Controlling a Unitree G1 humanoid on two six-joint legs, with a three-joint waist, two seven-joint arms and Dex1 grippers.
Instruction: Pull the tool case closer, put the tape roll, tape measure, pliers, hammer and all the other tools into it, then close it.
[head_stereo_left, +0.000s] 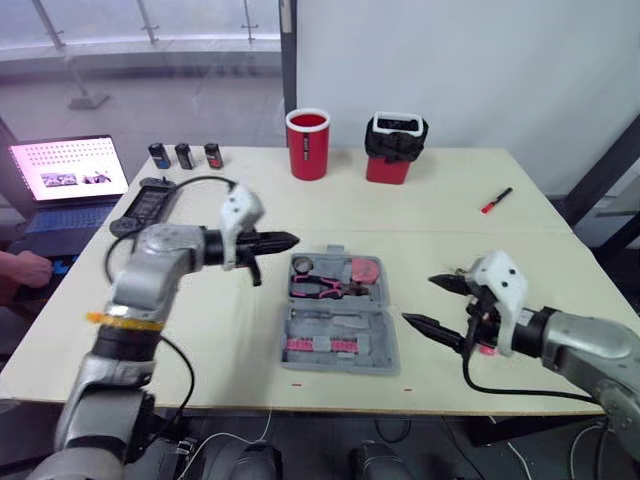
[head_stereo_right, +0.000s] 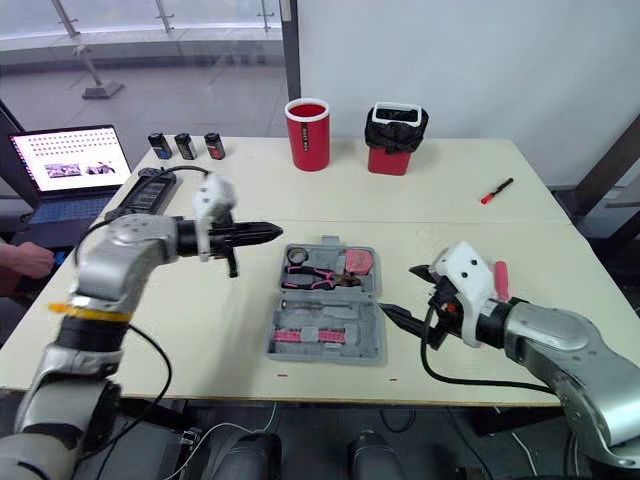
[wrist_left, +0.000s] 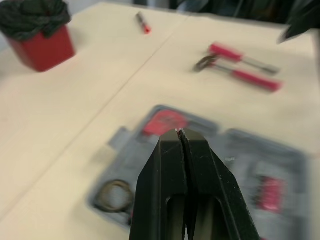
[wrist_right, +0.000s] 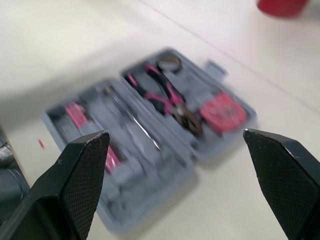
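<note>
Blur smears the case (wrist_left: 280, 165) in both wrist views; the left hand (wrist_left: 180, 131), fingers pressed together, blocks part of it. Two pink-handled tools (wrist_left: 252, 80) beyond are too smeared to name. From the head, the right hand (head_stereo_right: 398, 290) and its wrist hide all but a pink handle (head_stereo_right: 500, 279). Labels on three cans (head_stereo_left: 185, 155) are too small to read.
</note>
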